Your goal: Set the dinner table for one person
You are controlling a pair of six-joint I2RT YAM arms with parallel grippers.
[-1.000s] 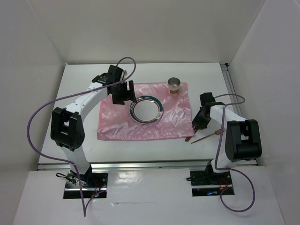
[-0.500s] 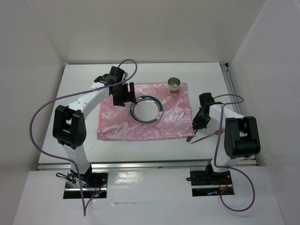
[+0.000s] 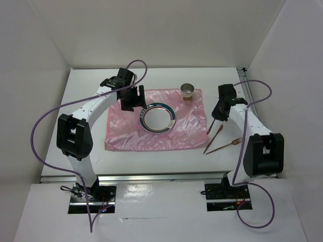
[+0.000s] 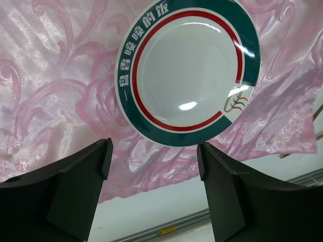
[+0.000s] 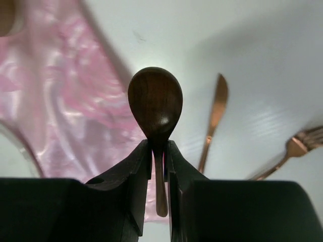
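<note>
spoon (image 5: 155, 101) pinched, knife (image 5: 216, 108) (beside cloth (image 5: 70, 101) edge)

Left arm (image 3: 88, 107): I reach forward from my base, elbow bent out to the left, forearm angled inward, wrist turned downward. Left pincer (image 4: 154, 151): my jaws stand wide apart with nothing gripped between them. Right arm (image 3: 254, 128): I stretch forward along my own side, forearm angled inward, wrist pitched down. Right pincer (image 5: 159, 151): my jaws are drawn close, clamped on the thin handle of a spoon (image 5: 155, 98), its bowl past my fingertips.
</note>
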